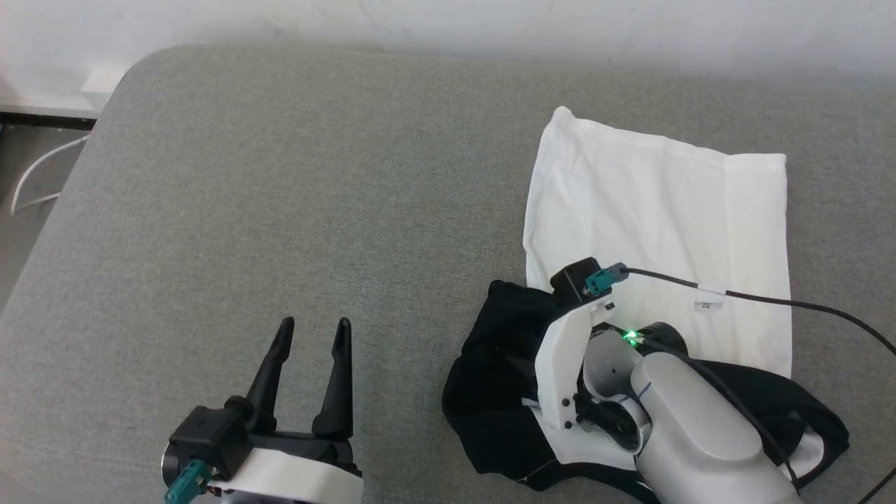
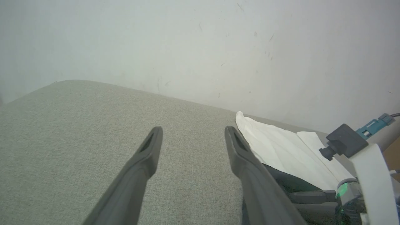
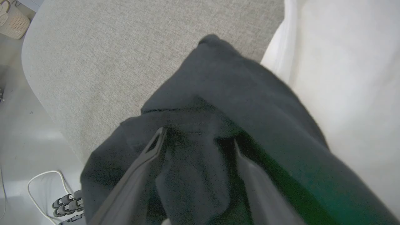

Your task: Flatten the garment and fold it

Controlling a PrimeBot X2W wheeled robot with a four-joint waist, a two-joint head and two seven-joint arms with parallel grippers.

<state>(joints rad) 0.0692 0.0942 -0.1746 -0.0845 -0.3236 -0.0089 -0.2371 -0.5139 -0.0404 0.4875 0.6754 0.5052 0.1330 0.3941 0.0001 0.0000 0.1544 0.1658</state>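
A grey cushioned surface seen from above by a two-armed robot. The garment lies on the right half of the surface. Its long axis runs from the surface's near edge toward the far edge. The white body is spread fairly flat at the far end, and a crumpled black part is heaped at the near end.

The right gripper is down in that black heap, near the surface's near right edge. In the right wrist view its two fingers stand apart, not clamped, with a ridge of black cloth rising between them and white cloth off to one side. Whether the tips press into the cloth cannot be told.

The left gripper sits over bare surface at the near edge, left of centre and well apart from the garment. Its fingers are spread and hold nothing. In the left wrist view the garment lies off to its right.

The right arm is clearly the nearer one. Pinching the black ridge and drawing it out toward the near edge looks like the natural way to flatten it.
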